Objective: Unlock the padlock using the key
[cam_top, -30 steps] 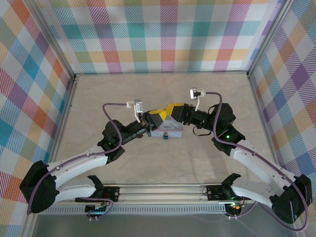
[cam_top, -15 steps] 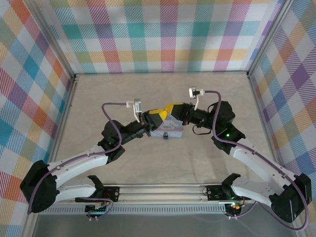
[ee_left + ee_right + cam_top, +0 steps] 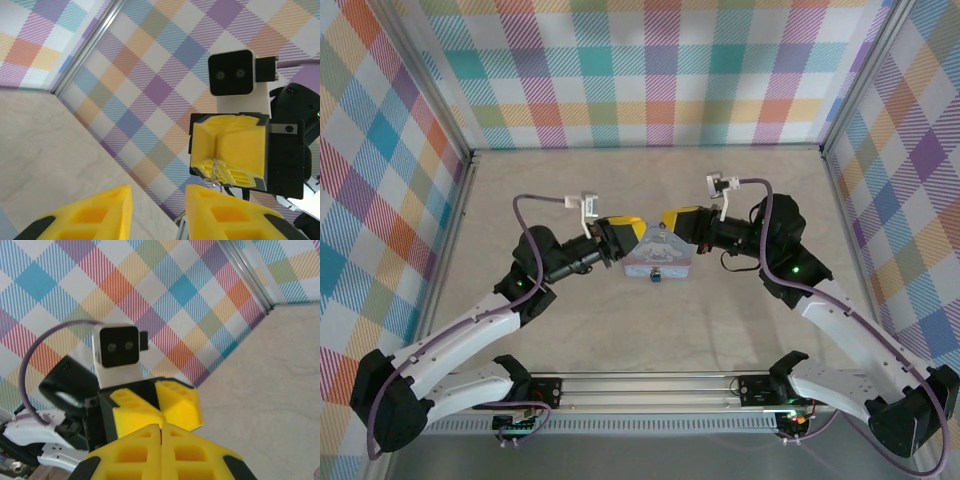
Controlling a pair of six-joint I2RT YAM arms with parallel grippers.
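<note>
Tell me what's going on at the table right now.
The right gripper is shut on a thin metal sliver, apparently the key, which pokes out from its pads. It faces the left gripper, which is open and holds nothing. Both are high above the tin. The padlock sits at the tin's near edge, untouched, and the key is not yet in it.

Bright, even diffuse light; shadows faint, soft; wrist views blurred in near foreground; top view sharp.
</note>
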